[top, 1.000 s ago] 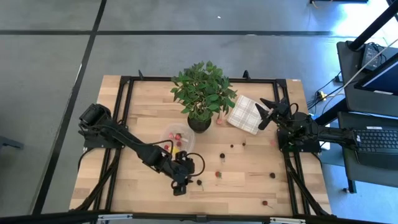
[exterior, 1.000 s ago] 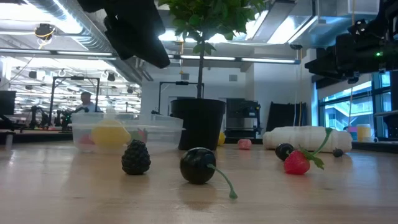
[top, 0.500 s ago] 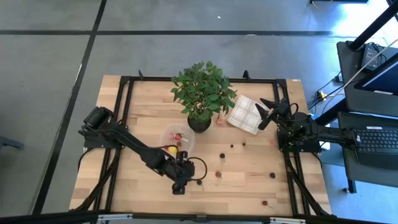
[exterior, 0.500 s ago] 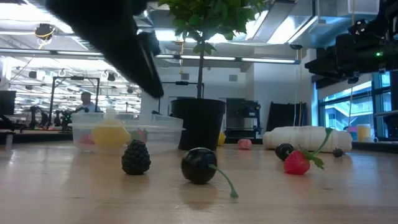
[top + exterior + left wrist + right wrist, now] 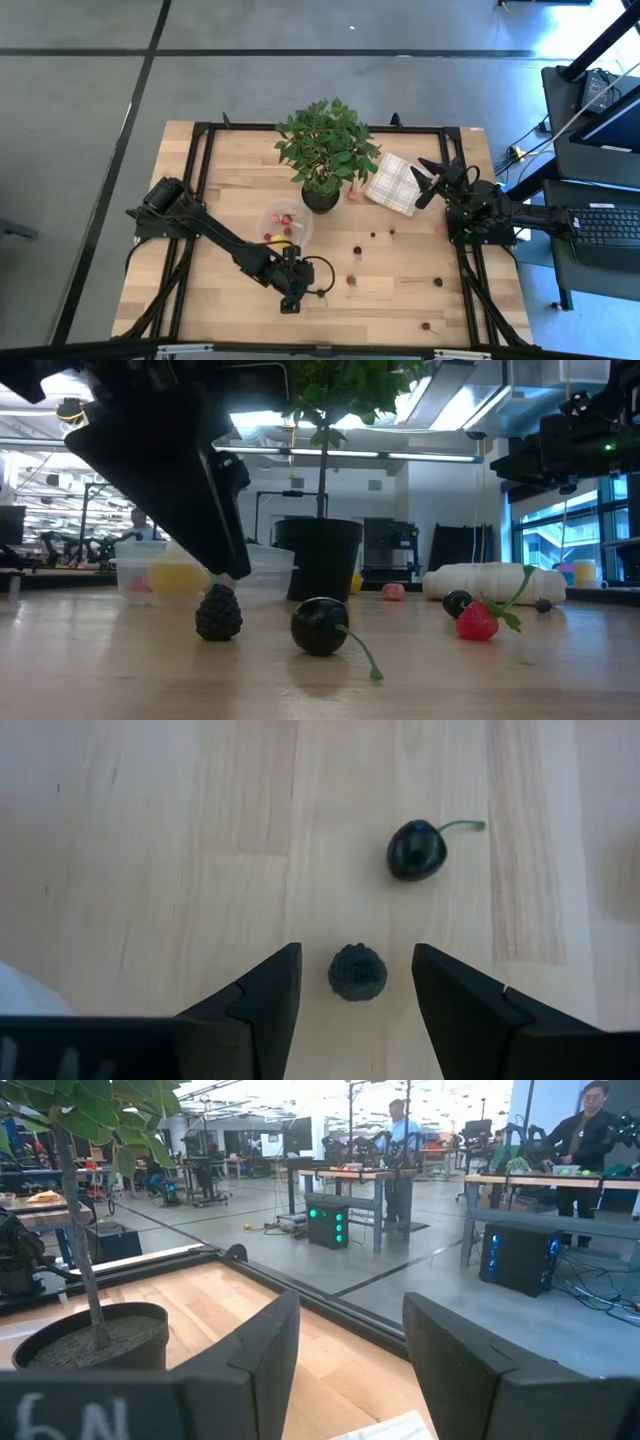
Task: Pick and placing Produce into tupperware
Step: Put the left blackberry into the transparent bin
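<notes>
My left gripper point(image 5: 356, 958) is open, fingers pointing down. They stand on either side of a dark blackberry point(image 5: 357, 972) without touching it. In the low view the gripper point(image 5: 222, 565) hangs just over that berry point(image 5: 218, 612), which rests on the wood. In the high view the gripper point(image 5: 289, 297) hides the berry. A dark cherry point(image 5: 416, 850) with a green stem lies beside it point(image 5: 318, 626). The clear tupperware point(image 5: 285, 222) sits farther back and holds red pieces and a yellow lemon point(image 5: 175, 575). My right gripper point(image 5: 430, 182) waits open near the table's right edge.
A leafy potted plant point(image 5: 325, 150) stands behind the tupperware, with a white checked cloth point(image 5: 395, 182) to its right. More berries lie scattered on the wood: a strawberry point(image 5: 478, 620) and small ones point(image 5: 351, 281) point(image 5: 437, 282) point(image 5: 427, 325). A black frame borders the table.
My left gripper has come down from above the table toward the blackberry, and its open fingers now stand on either side of it. The blackberry and the cherry have stayed where they were. The right arm has kept still.
</notes>
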Available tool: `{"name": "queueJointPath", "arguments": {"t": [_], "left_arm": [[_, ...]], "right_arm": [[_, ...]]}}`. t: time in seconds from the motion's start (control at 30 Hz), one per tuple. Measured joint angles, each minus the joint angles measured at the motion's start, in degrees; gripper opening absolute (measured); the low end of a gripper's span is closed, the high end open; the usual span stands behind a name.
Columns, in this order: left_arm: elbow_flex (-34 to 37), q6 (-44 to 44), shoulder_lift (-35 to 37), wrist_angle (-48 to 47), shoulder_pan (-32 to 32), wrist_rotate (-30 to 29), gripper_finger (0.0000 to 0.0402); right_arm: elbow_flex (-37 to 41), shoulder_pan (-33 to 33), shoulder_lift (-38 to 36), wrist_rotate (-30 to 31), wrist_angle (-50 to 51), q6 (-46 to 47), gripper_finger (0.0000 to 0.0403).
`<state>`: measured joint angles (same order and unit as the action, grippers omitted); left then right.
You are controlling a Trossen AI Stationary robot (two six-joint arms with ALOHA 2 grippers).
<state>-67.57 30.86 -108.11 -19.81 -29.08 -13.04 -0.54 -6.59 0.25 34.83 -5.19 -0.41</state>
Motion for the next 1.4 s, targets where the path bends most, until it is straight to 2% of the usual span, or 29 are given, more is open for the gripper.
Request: {"name": "queueJointPath", "arguments": {"t": [0.3,0.97,1.1,1.4], "left_arm": [[0.02,-1.43,-4.15,0.79,-0.77,0.55,0.0185],[-0.04,-1.47,-4.66,1.16,-0.82,-1.70,0.0183],[-0.04,-1.47,-4.68,1.17,-0.81,-2.02,0.0167],[-0.02,-1.50,-4.70,1.15,-0.72,-2.54,0.0103]], "right_arm": [[0.00,0.02,-0.02,-0.02,0.35,-0.06,0.0182],[0.00,0.01,-0.01,0.00,0.42,-0.04,0.0182],[0.00,0.01,-0.02,0.00,0.42,-0.04,0.0182],[0.00,0.02,0.00,-0.02,0.41,-0.04,0.0182]]}}
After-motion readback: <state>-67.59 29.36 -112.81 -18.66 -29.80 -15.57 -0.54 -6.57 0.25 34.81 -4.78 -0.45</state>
